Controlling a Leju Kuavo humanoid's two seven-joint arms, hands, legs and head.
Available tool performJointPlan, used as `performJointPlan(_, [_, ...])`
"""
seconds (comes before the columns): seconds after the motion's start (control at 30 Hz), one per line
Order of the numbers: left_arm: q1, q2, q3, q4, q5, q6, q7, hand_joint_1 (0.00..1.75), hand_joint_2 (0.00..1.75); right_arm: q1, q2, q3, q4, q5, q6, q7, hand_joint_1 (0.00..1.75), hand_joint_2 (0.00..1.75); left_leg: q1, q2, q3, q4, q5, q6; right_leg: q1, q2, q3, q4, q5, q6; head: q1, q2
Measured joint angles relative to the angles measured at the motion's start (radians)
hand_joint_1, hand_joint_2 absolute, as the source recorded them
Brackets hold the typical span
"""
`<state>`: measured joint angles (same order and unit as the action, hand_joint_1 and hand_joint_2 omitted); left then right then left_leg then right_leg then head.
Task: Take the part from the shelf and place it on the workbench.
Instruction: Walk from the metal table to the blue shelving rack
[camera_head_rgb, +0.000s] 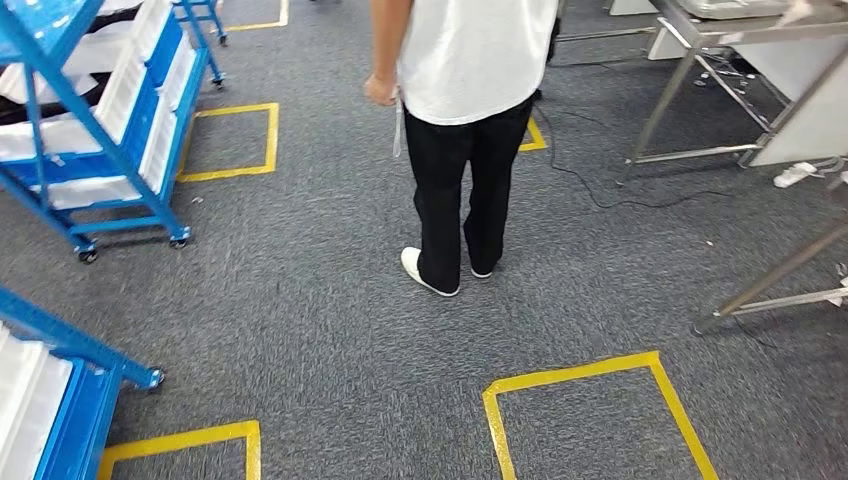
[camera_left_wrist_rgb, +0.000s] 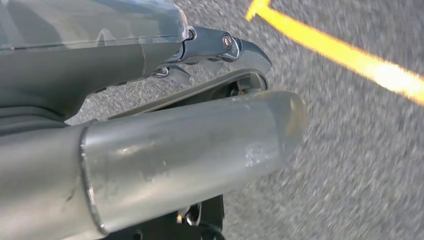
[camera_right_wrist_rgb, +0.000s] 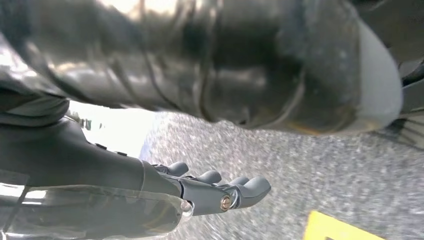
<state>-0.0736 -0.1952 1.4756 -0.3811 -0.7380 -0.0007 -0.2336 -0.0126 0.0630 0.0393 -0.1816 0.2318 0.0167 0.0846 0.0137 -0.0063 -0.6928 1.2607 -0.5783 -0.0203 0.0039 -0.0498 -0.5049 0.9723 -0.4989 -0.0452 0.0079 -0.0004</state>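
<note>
The robot is walking between stations. A person (camera_head_rgb: 455, 130) stands on the grey carpet; a blue shelf cart (camera_head_rgb: 110, 130) is left of them, the steel workbench (camera_head_rgb: 720, 40) to their right. The left hand (camera_left_wrist_rgb: 220, 50) and right hand (camera_right_wrist_rgb: 210, 192) hang with loosely extended fingers, holding nothing. I cannot tell where the part is. Next: face the cart.

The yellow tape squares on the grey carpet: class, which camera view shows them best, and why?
The head view: several yellow tape squares lie whole or nearly whole on the grey carpet. The left wrist view catches one blurred strip; the right wrist view only a corner.
</note>
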Motion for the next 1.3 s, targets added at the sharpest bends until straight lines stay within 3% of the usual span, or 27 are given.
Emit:
performJointPlan(0.07, [0.002, -0.003, 0.0, -0.01, 0.011, 0.002, 0.005, 0.0, 0.0, -0.002, 0.001, 0.0, 0.0, -0.002, 0.0, -0.001, 0.0, 0.0, 0.006, 0.027, 0.067, -0.121, 0.063, -0.008, -0.006, -0.026, 0.004, 0.009, -0.011, 0.01, 0.0, 0.0])
performJointPlan(0.13, [0.0, -0.009, 0.001, -0.02, 0.018, 0.004, 0.009, 0.0, 0.0, -0.004, 0.001, 0.0, 0.0, -0.002, 0.0, -0.001, 0.0, 0.0, 0.004, 0.062, 0.126, -0.227, 0.103, -0.001, -0.006, -0.047, 0.008, 0.021, -0.024, 0.025, 0.0, 0.0])
performJointPlan(0.17, [0.0, -0.012, 0.001, -0.024, 0.021, 0.004, 0.01, 0.0, 0.0, -0.005, 0.001, 0.0, 0.0, -0.002, 0.0, -0.001, 0.0, 0.0, 0.001, 0.071, 0.137, -0.246, 0.107, 0.007, -0.004, -0.056, 0.01, 0.026, -0.029, 0.031, 0.0, 0.0])
performJointPlan(0.23, [0.003, -0.015, 0.001, -0.032, 0.027, 0.008, 0.014, 0.0, 0.0, -0.012, 0.002, 0.0, 0.0, -0.002, 0.001, -0.002, 0.0, 0.0, -0.002, 0.054, 0.135, -0.247, 0.107, 0.024, -0.004, -0.072, 0.015, 0.027, -0.034, 0.042, 0.0, 0.0])
performJointPlan(0.27, [0.004, -0.018, 0.002, -0.036, 0.03, 0.01, 0.015, 0.0, 0.0, -0.015, 0.003, 0.0, -0.001, -0.003, 0.001, -0.002, 0.0, 0.0, -0.002, 0.045, 0.136, -0.252, 0.11, 0.031, -0.007, -0.067, 0.018, 0.031, -0.039, 0.047, 0.0, 0.0])
performJointPlan(0.33, [0.002, -0.023, 0.002, -0.043, 0.037, 0.015, 0.019, 0.0, 0.0, -0.016, 0.004, 0.0, -0.001, -0.003, 0.002, -0.002, 0.0, 0.0, 0.002, 0.025, 0.139, -0.261, 0.117, 0.045, -0.014, -0.021, -0.001, 0.078, -0.077, 0.057, 0.001, 0.0])
performJointPlan(0.4, [0.0, -0.029, 0.001, -0.049, 0.039, 0.02, 0.022, 0.0, 0.0, -0.012, 0.004, 0.0, -0.002, -0.004, 0.002, -0.002, 0.0, 0.0, 0.002, 0.006, 0.136, -0.264, 0.121, 0.053, -0.017, 0.032, -0.062, 0.2, -0.144, 0.06, 0.001, 0.0])
performJointPlan(0.43, [-0.001, -0.031, 0.001, -0.052, 0.04, 0.022, 0.024, 0.0, 0.0, -0.011, 0.005, 0.0, -0.002, -0.005, 0.002, -0.002, 0.0, 0.0, 0.0, -0.006, 0.134, -0.264, 0.122, 0.055, -0.017, 0.042, -0.097, 0.267, -0.169, 0.06, 0.001, 0.0])
performJointPlan(0.47, [-0.001, -0.034, 0.001, -0.054, 0.042, 0.025, 0.025, 0.0, 0.0, -0.01, 0.006, 0.0, -0.002, -0.005, 0.003, -0.002, 0.0, 0.0, -0.001, -0.019, 0.133, -0.263, 0.122, 0.055, -0.018, 0.045, -0.121, 0.308, -0.175, 0.06, 0.001, 0.0])
performJointPlan(0.5, [0.0, -0.036, 0.001, -0.056, 0.043, 0.027, 0.027, 0.0, 0.0, -0.01, 0.006, 0.0, -0.002, -0.006, 0.003, -0.002, 0.0, 0.0, -0.001, -0.034, 0.134, -0.263, 0.122, 0.055, -0.018, 0.047, -0.128, 0.315, -0.16, 0.06, 0.001, 0.0])
performJointPlan(0.53, [0.0, -0.038, 0.001, -0.057, 0.044, 0.029, 0.028, 0.0, 0.0, -0.009, 0.006, 0.0, -0.002, -0.006, 0.003, -0.002, 0.0, 0.0, -0.001, -0.049, 0.135, -0.262, 0.122, 0.055, -0.019, 0.051, -0.115, 0.279, -0.124, 0.058, 0.001, 0.0])
performJointPlan(0.6, [0.0, -0.043, 0.001, -0.059, 0.045, 0.031, 0.028, 0.0, 0.0, -0.007, 0.006, 0.0, -0.001, -0.006, 0.003, -0.002, 0.0, 0.0, -0.002, -0.078, 0.137, -0.257, 0.121, 0.05, -0.022, 0.09, -0.059, 0.143, -0.046, 0.054, 0.001, 0.0])
performJointPlan(0.63, [-0.001, -0.045, 0.001, -0.059, 0.046, 0.031, 0.028, 0.0, 0.0, -0.006, 0.006, 0.0, -0.001, -0.006, 0.002, -0.002, 0.0, 0.0, -0.003, -0.092, 0.135, -0.254, 0.12, 0.045, -0.023, 0.112, -0.038, 0.09, -0.024, 0.052, 0.001, 0.0])
performJointPlan(0.7, [0.0, -0.047, 0.002, -0.062, 0.046, 0.032, 0.028, 0.0, 0.0, -0.007, 0.006, 0.0, -0.001, -0.006, 0.002, -0.002, 0.0, 0.0, -0.003, -0.112, 0.127, -0.252, 0.122, 0.031, -0.021, 0.132, -0.025, 0.054, -0.019, 0.047, 0.001, 0.0])
performJointPlan(0.77, [0.004, -0.048, 0.002, -0.064, 0.046, 0.032, 0.028, 0.0, 0.0, -0.013, 0.007, 0.0, -0.001, -0.006, 0.002, -0.003, 0.0, 0.0, 0.001, -0.126, 0.121, -0.252, 0.125, 0.018, -0.02, 0.106, -0.024, 0.049, -0.013, 0.034, 0.001, 0.0])
performJointPlan(0.83, [0.005, -0.049, 0.002, -0.065, 0.046, 0.032, 0.028, 0.0, 0.0, -0.014, 0.008, 0.0, -0.001, -0.006, 0.002, -0.003, 0.0, 0.0, 0.0, -0.087, 0.101, -0.213, 0.096, 0.01, -0.021, 0.077, -0.022, 0.039, -0.007, 0.016, 0.0, 0.0])
performJointPlan(0.9, [0.002, -0.05, 0.001, -0.066, 0.046, 0.032, 0.028, 0.0, 0.0, -0.008, 0.008, 0.0, -0.001, -0.006, 0.002, -0.003, 0.0, 0.0, -0.002, -0.027, 0.048, -0.095, 0.025, 0.006, -0.016, 0.046, -0.023, 0.035, -0.005, 0.005, -0.002, 0.0])
performJointPlan(0.97, [0.001, -0.051, 0.001, -0.066, 0.046, 0.032, 0.028, 0.0, 0.0, -0.005, 0.008, 0.0, -0.001, -0.006, 0.002, -0.003, 0.0, 0.0, -0.001, -0.006, -0.001, 0.02, -0.024, 0.002, -0.009, 0.012, -0.025, 0.036, -0.006, 0.002, -0.002, 0.0])
performJointPlan(1.0, [0.002, -0.051, 0.001, -0.066, 0.046, 0.032, 0.028, 0.0, 0.0, -0.005, 0.008, 0.0, -0.001, -0.006, 0.002, -0.003, 0.0, 0.0, -0.001, -0.002, -0.002, 0.033, -0.022, 0.002, -0.007, -0.003, -0.025, 0.036, -0.007, 0.001, -0.002, 0.0])
performJointPlan(1.07, [0.004, -0.052, 0.001, -0.067, 0.047, 0.033, 0.028, 0.0, 0.0, -0.007, 0.009, 0.0, -0.001, -0.007, 0.002, -0.003, 0.0, 0.0, -0.003, 0.011, 0.056, -0.059, 0.029, 0.007, -0.003, -0.03, -0.023, 0.037, -0.009, 0.001, -0.002, 0.0])
performJointPlan(1.13, [0.003, -0.052, 0.001, -0.071, 0.047, 0.036, 0.029, 0.0, 0.0, -0.008, 0.011, 0.0, -0.001, -0.009, 0.002, -0.004, 0.0, 0.0, -0.01, 0.058, 0.135, -0.202, 0.076, 0.022, 0.002, -0.053, -0.018, 0.038, -0.013, 0.005, -0.002, 0.0])
performJointPlan(1.2, [0.002, -0.054, 0.001, -0.078, 0.049, 0.038, 0.03, 0.0, 0.0, -0.011, 0.014, 0.0, -0.001, -0.012, 0.003, -0.005, 0.0, 0.0, -0.02, 0.086, 0.165, -0.262, 0.089, 0.034, 0.003, -0.071, -0.014, 0.04, -0.015, 0.013, -0.001, 0.0])
performJointPlan(1.27, [0.004, -0.058, 0.001, -0.084, 0.052, 0.04, 0.03, 0.0, 0.0, -0.017, 0.017, 0.0, -0.003, -0.017, 0.006, -0.005, 0.0, 0.0, -0.02, 0.065, 0.165, -0.269, 0.098, 0.043, 0.001, -0.084, -0.01, 0.039, -0.017, 0.024, -0.002, 0.0])
performJointPlan(1.3, [0.005, -0.061, 0.001, -0.087, 0.053, 0.041, 0.03, 0.0, 0.0, -0.019, 0.019, 0.0, -0.004, -0.019, 0.008, -0.005, 0.0, 0.0, -0.017, 0.055, 0.168, -0.276, 0.104, 0.048, -0.001, -0.071, -0.009, 0.044, -0.022, 0.03, -0.001, 0.0])
